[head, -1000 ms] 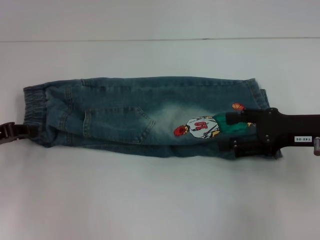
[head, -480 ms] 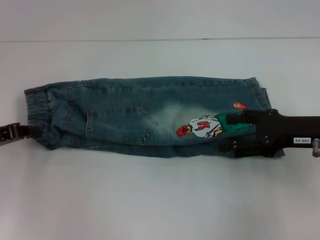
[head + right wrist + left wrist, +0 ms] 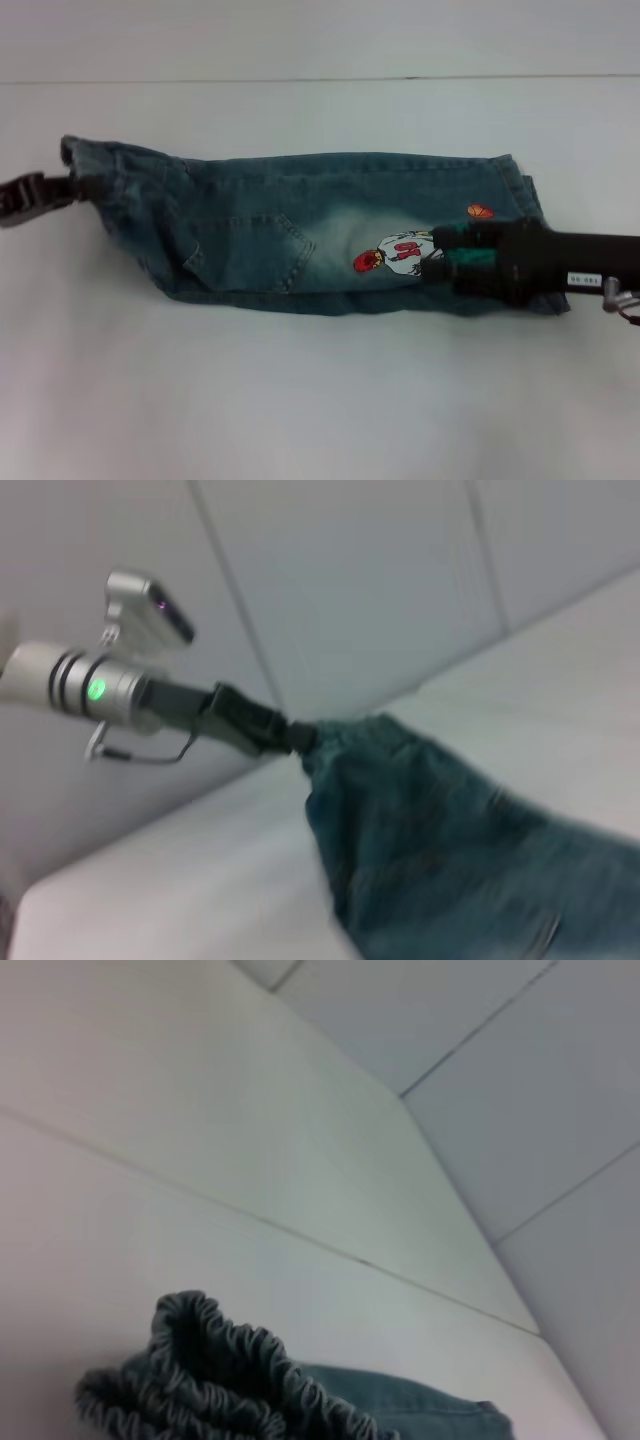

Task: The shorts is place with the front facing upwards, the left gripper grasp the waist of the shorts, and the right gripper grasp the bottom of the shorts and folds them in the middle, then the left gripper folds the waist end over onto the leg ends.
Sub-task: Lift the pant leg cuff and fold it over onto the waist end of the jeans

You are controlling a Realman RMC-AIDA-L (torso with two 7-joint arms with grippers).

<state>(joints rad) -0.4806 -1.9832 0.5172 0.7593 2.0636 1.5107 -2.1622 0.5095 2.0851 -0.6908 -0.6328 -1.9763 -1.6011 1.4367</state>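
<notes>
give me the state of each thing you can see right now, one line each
shorts: folded lengthwise, lying on the table, waist end raised
waist: bunched, lifted off the table
left gripper: shut on the waist
right gripper: open above the leg ends, over the cartoon print
table: white, bare

It looks like a lab test bench: a plain white table [image 3: 300,400] against white panelled walls [image 3: 520,1050].

- Showing red digits, possibly "01" or "10", on the white jersey of the cartoon print [image 3: 398,252] on the shorts [image 3: 300,225].
- Carrying small dark characters, too blurred for reading, on the white label sticker [image 3: 583,281] of the right arm.
</notes>
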